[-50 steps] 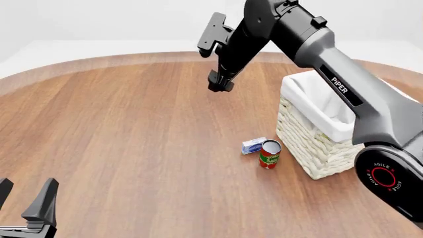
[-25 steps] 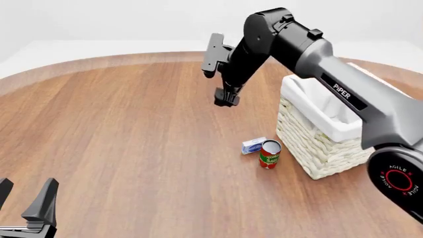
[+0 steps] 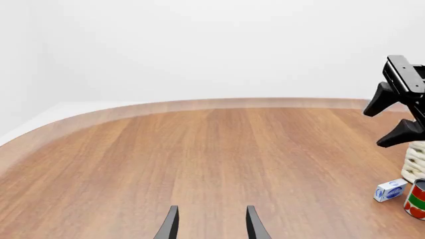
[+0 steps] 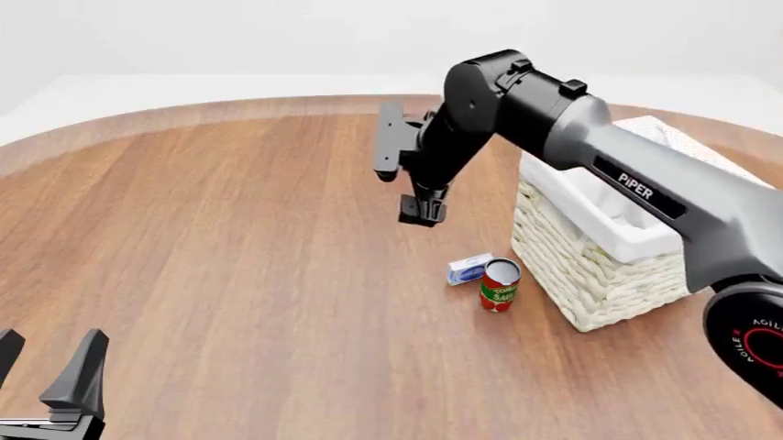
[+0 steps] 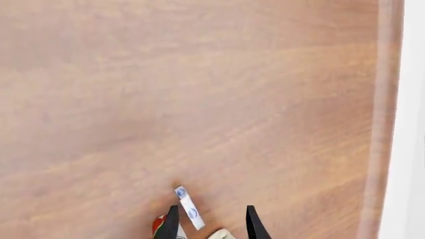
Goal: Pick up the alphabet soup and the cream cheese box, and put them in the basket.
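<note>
Left gripper point(image 4: 47, 378) is parked wide open and empty at the near left, nowhere near anything. Right gripper point(image 4: 420, 209) hangs open above the surface point(image 4: 220, 229); the cream cheese box point(image 4: 468, 269) still lies by the red and green can point(image 4: 500, 284), just beside the basket point(image 4: 588, 275). Can't spot the alphabet soup anywhere, maybe already inside, so at least the box is left.

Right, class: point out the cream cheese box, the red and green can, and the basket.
cream cheese box point(image 4: 468, 269), front view, on its top face.
red and green can point(image 4: 500, 287), front view, on its label.
basket point(image 4: 585, 275), front view, on its woven front wall.
</note>
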